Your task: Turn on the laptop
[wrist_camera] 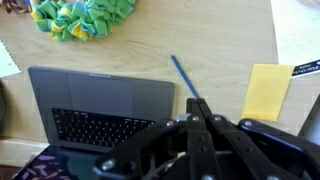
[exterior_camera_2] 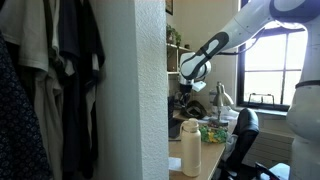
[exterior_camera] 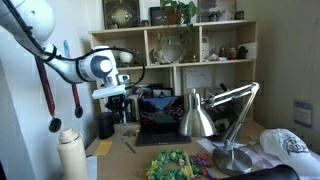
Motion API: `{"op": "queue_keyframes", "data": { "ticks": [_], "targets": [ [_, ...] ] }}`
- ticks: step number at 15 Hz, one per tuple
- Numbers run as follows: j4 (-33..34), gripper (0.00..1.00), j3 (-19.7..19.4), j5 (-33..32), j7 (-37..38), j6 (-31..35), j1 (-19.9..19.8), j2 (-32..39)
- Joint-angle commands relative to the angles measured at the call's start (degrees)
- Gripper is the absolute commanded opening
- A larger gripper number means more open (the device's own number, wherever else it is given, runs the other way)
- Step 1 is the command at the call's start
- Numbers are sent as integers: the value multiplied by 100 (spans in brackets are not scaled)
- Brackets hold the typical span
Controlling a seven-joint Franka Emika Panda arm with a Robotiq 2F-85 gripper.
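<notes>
The black laptop [exterior_camera: 156,122] stands open in the middle of the desk, behind the silver lamp. In the wrist view its dark keyboard and grey trackpad area [wrist_camera: 95,105] fill the left half. My gripper [wrist_camera: 197,106] is shut with nothing between its fingers. Its tips hover just past the laptop's left edge, over the bare wood. In both exterior views the gripper [exterior_camera: 118,108] [exterior_camera_2: 188,92] hangs low over the desk, at the laptop's side. A colourful strip shows at the wrist view's bottom left, where the screen begins.
A blue pen [wrist_camera: 181,74] and a yellow sticky note [wrist_camera: 265,90] lie beside the gripper. A green-yellow ruffled object [wrist_camera: 80,15] lies in front of the laptop. The silver desk lamp [exterior_camera: 200,115], a white bottle [exterior_camera: 70,150], a cap [exterior_camera: 290,145] and shelves [exterior_camera: 180,45] surround it.
</notes>
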Motion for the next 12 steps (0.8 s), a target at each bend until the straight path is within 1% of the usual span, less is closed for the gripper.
{"op": "queue_keyframes", "data": {
  "ticks": [1, 2, 3, 4, 6, 7, 9, 10, 11, 12],
  "targets": [
    [-1470, 6, -49, 128, 470, 915, 100, -940],
    [-1817, 5, -54, 137, 589, 1129, 111, -1142],
    [-2171, 2, -76, 157, 698, 1358, 105, -1366],
    [-2468, 2, -95, 142, 796, 1553, 91, -1559],
    [-2775, 6, -156, 132, 923, 1752, 60, -1834],
    [-2864, 29, -231, 185, 897, 1812, 74, -1946],
    [-2885, 33, -381, 188, 798, 1830, 51, -2152],
    [-2842, 39, -469, 181, 708, 1809, 54, -2212],
    [-2721, 47, -558, 153, 626, 1757, 35, -2223],
    [-2609, 54, -641, 126, 549, 1705, 19, -2225]
  ]
}}
